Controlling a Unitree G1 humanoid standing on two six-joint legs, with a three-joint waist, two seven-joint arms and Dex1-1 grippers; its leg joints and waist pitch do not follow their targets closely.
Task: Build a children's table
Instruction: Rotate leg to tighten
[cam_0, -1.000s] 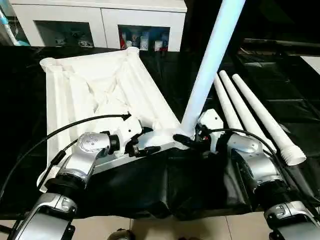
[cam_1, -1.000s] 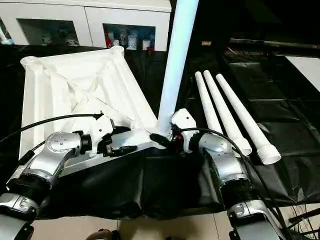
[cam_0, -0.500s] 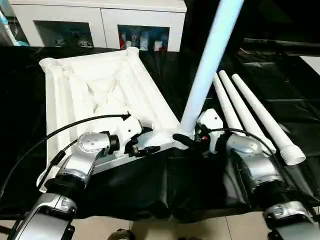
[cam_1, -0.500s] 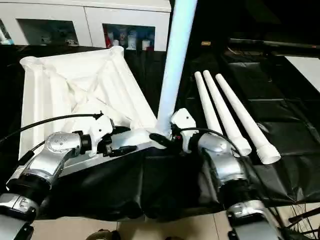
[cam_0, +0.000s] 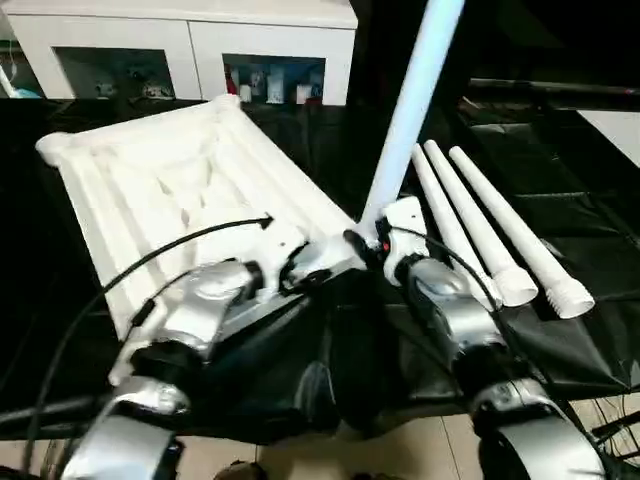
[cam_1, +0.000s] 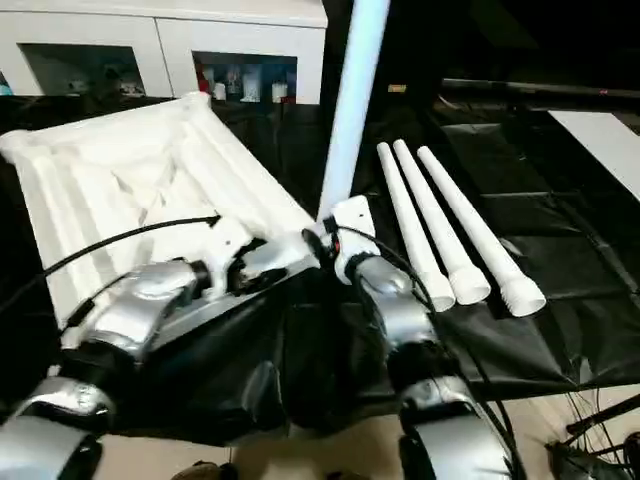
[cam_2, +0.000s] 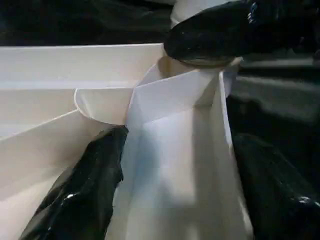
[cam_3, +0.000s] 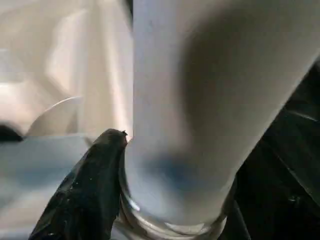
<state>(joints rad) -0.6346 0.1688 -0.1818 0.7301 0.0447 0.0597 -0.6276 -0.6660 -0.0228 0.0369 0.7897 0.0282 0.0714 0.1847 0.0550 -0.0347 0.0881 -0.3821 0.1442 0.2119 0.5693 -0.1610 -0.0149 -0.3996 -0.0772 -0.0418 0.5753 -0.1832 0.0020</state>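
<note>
where your two silver forearms reach in from the near edge, you see both grippers meet at the near right corner of the table top (cam_0: 190, 180). your left gripper (cam_2: 175, 175) has its fingers spread partway, one black finger (cam_2: 80, 195) inside the raised rim and the other outside it, so the rim wall sits between them. the head views blur that hand; your left wrist view makes the straddle plain, and it also shows a black finger of the other gripper pressed at the corner socket (cam_2: 200, 65). your right gripper (cam_0: 368, 243) is closed around the foot of the upright leg (cam_0: 405, 120), which stands in that socket and tilts a little to the right. your right wrist view shows one finger (cam_3: 95, 190) touching the tube just above its ringed base; the other finger you cannot make out there. just right of the grippers, three loose legs (cam_0: 490, 235) lie side by side on the black-covered work table (cam_0: 590, 250), wide ends near. the top lies underside up, running away to the far left. beyond it stands a white glass-door cabinet (cam_0: 190, 50).
</note>
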